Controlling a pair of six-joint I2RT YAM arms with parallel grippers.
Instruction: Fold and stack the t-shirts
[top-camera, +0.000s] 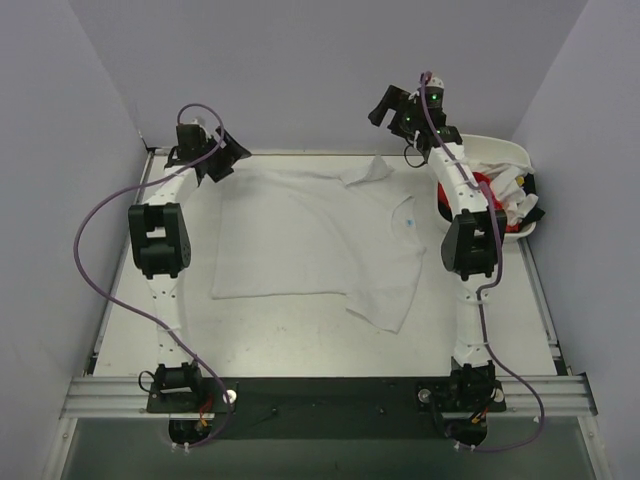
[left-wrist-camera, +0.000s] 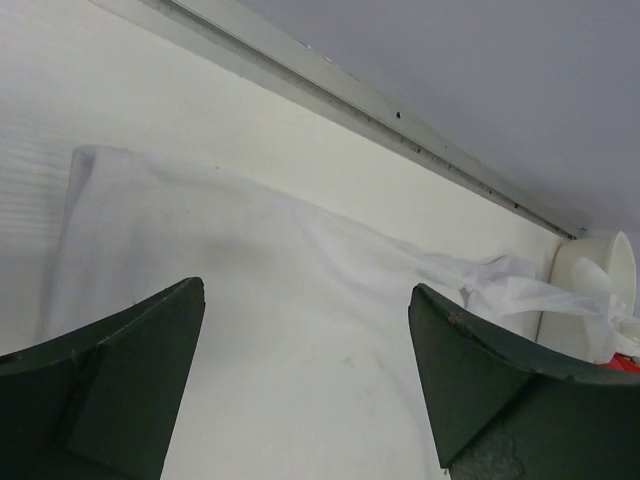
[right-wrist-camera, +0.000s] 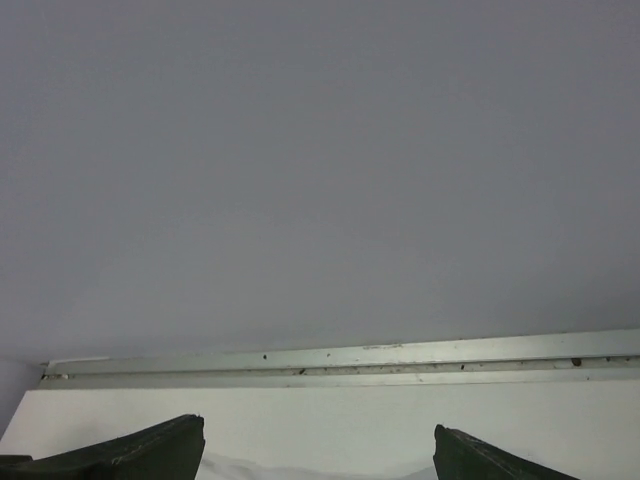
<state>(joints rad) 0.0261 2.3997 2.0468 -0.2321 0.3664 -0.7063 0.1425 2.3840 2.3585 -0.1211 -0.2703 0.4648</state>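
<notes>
A plain white t-shirt (top-camera: 310, 235) lies spread flat across the middle of the table, its small blue neck label (top-camera: 409, 222) toward the right. One sleeve points to the far edge and the other to the near side. My left gripper (top-camera: 215, 150) hovers over the shirt's far left corner, open and holding nothing. In the left wrist view the white t-shirt (left-wrist-camera: 250, 300) lies below the left gripper (left-wrist-camera: 308, 290). My right gripper (top-camera: 390, 105) is raised at the far right, open and empty. In the right wrist view the right gripper (right-wrist-camera: 318, 428) faces the back wall.
A white rounded tub (top-camera: 505, 155) stands at the far right, holding a red shirt (top-camera: 483, 180) and crumpled white shirts (top-camera: 512, 198). The tub (left-wrist-camera: 600, 265) also shows in the left wrist view. A metal rail (right-wrist-camera: 350, 358) runs along the table's far edge, with grey walls around.
</notes>
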